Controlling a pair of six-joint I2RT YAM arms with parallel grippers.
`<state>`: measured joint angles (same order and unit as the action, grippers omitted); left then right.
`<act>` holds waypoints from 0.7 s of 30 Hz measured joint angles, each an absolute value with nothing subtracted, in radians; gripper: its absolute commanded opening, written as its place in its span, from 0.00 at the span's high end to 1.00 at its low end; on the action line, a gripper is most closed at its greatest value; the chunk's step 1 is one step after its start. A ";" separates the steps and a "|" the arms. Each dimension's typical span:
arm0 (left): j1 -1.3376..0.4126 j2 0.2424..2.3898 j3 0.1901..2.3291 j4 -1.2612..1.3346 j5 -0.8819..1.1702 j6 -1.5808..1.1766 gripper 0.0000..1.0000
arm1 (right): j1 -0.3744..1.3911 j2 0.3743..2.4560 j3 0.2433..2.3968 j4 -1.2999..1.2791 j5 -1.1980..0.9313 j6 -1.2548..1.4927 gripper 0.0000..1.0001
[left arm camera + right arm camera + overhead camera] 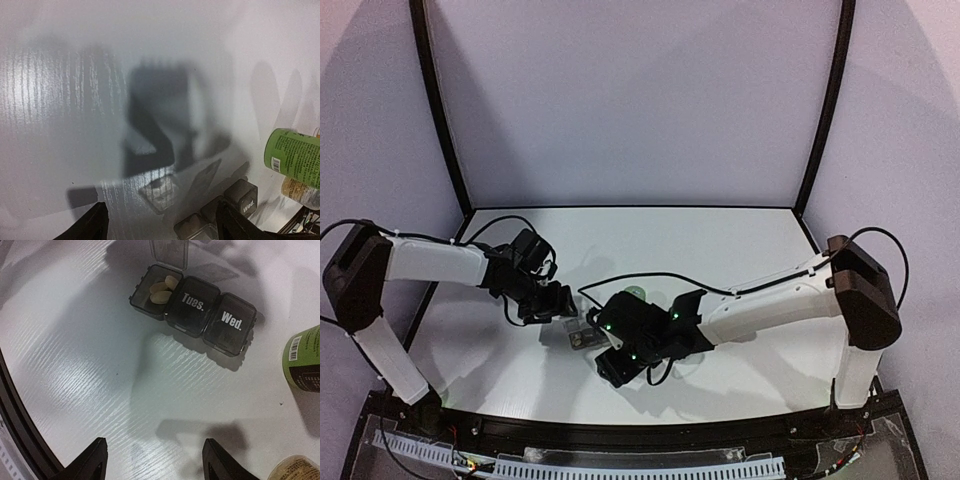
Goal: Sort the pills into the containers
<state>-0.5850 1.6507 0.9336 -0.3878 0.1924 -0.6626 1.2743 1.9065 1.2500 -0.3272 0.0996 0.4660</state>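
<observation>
Risk at this stage is centred on the pill box [192, 307], which is seen resting flat on the white table [75, 355] between the two arms, in the near half of the surface in the top view. Its end compartment is shown open, with the clear lid [169, 252] raised behind it and several pale oval pills [161, 290] lying inside. The compartments marked Tues. and Wed. are shown closed. The right gripper [155, 446] is held above bare table, near the box but apart from it, its fingers parted with nothing between them. The left gripper [161, 207] is held close over the box, its fingers likewise parted and nothing gripped; whether the box is touched cannot be told. A green bottle [305, 360] and a yellowish bottle [295, 471] are seen near the Wed. end; whether they are capped cannot be told. Because the box is judged to be light and is not restrained, a finger brought down against its wall is likely to slide or tip it, and the pills inside could be spilled. The raised lid could be caught and snapped shut or bent by a careless approach. With both arms crowded over one small area, contact between the wrists, or a bottle being knocked over, is also to be guarded against
</observation>
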 measured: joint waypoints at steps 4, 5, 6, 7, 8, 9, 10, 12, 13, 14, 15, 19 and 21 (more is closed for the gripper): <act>-0.585 1.654 0.929 -0.362 0.237 -0.656 0.28 | 1.269 1.937 1.278 -0.332 0.105 0.470 0.37; -0.585 1.653 0.923 -0.351 0.249 -0.657 0.29 | 1.267 1.941 1.281 -0.330 0.105 0.471 0.37; -0.585 1.651 0.912 -0.338 0.256 -0.658 0.30 | 1.264 1.944 1.282 -0.327 0.104 0.473 0.38; -0.585 1.649 0.902 -0.334 0.263 -0.659 0.30 | 1.261 1.948 1.282 -0.324 0.102 0.474 0.38; -0.585 1.645 0.889 -0.327 0.272 -0.661 0.30 | 1.254 1.952 1.282 -0.322 0.099 0.477 0.38; -0.585 1.641 0.878 -0.323 0.278 -0.663 0.30 | 1.248 1.957 1.282 -0.320 0.097 0.481 0.38; -0.585 1.634 0.865 -0.317 0.284 -0.666 0.30 | 1.240 1.962 1.282 -0.317 0.095 0.486 0.38; -0.585 1.619 0.845 -0.313 0.296 -0.671 0.30 | 1.222 1.970 1.279 -0.308 0.092 0.496 0.39; -0.585 1.610 0.835 -0.309 0.302 -0.674 0.30 | 1.214 1.971 1.275 -0.301 0.089 0.501 0.39; -0.585 1.603 0.826 -0.304 0.307 -0.677 0.30 | 1.205 1.971 1.270 -0.294 0.086 0.506 0.39; -0.585 1.597 0.818 -0.297 0.313 -0.680 0.31 | 1.197 1.971 1.267 -0.291 0.083 0.510 0.40; -0.585 1.586 0.800 -0.271 0.338 -0.688 0.33 | 1.168 1.971 1.262 -0.273 0.076 0.522 0.42; -0.585 1.586 0.798 -0.260 0.349 -0.691 0.34 | 1.157 1.972 1.262 -0.262 0.072 0.527 0.42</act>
